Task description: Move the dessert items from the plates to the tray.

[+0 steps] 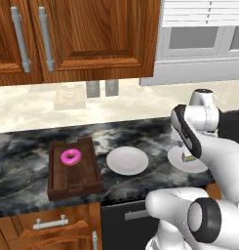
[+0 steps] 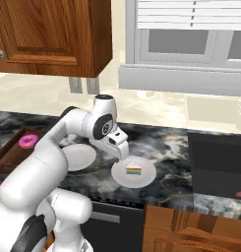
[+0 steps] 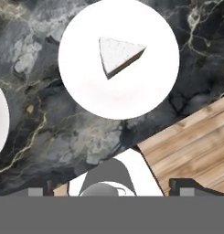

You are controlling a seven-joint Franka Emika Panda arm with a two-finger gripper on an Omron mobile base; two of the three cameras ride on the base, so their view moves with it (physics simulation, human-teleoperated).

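The small wedge of white-iced cake with rainbow-coloured layers (image 2: 134, 170) lies near the middle of a plain round white flat plate (image 2: 147, 176), just below and a little ahead of the claw (image 2: 123, 151). In the hand view the wedge (image 3: 118, 55) sits well up the picture from the two dark fingertips (image 3: 34, 191), so the claw appears to hang above the plate's near rim (image 3: 109, 103), not yet over the cake, probably lining up for a descent. The fingertips stand wide apart at the bottom corners of that view, with nothing between them.

Off to the claw's left a second white plate (image 1: 127, 160) lies bare. Beyond it the dark brown rectangular wooden slatted tray (image 1: 87, 183) rests on the black marbled stone counter (image 1: 23, 161), and the small pink-frosted ring donut (image 1: 70, 156) lies flat in the tray's far half. Judging by that, one dessert is already delivered and the cake is what remains; the tray's near half looks free for it.

The wedge's point faces away from the counter edge, so a pinch across its sloping sides could slip; squaring the fingers to the two iced faces seems wiser. A pale reflection of the tray shows in the glossy back wall, well away from the claw.
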